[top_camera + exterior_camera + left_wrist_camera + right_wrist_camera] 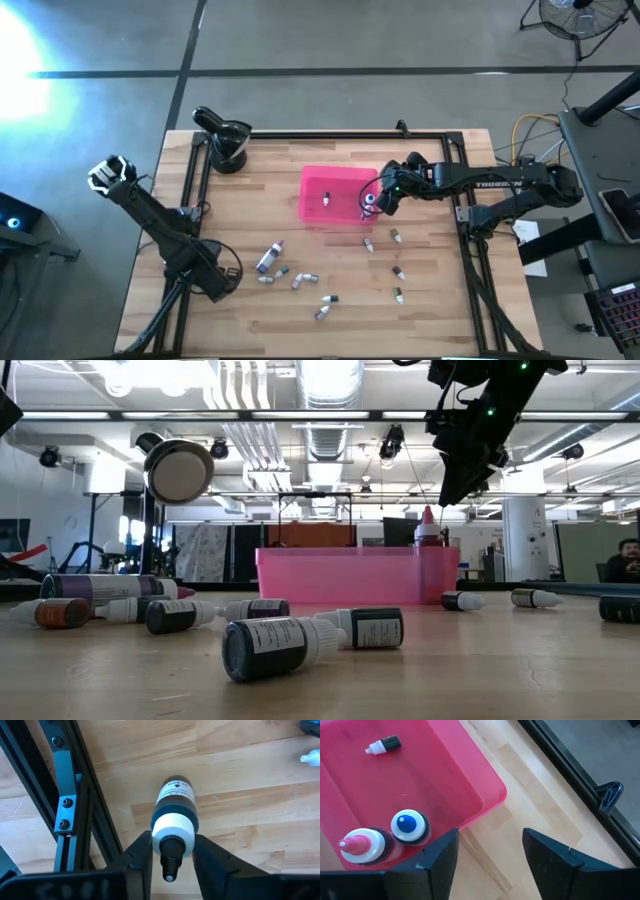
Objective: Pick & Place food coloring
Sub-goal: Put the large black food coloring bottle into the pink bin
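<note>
Nearest bottle: dark food coloring bottle with a white collar, seated between the left gripper's fingers in the left wrist view, cap tip toward the camera.
Left claw: clamped on that bottle at its collar; the body hangs above bare wood beside the black frame rail, near the lower left of the high view.
Loose bottles: about 10 more lie scattered on the table in the lower centre of the high view.
Placed bottles: 1 lies flat in the pink tray at upper centre; a red-tipped one and a blue-tipped one stand upright in its near corner.
Right claw: right gripper spread apart, empty, hovering at the tray's right-hand corner.
Step in hand: carrying the held bottle to the tray, by my reading.
Doing it well: lift straight up first, travel above the tray wall, release low over open tray floor, well apart from the 2 standing bottles and the right arm.
</note>
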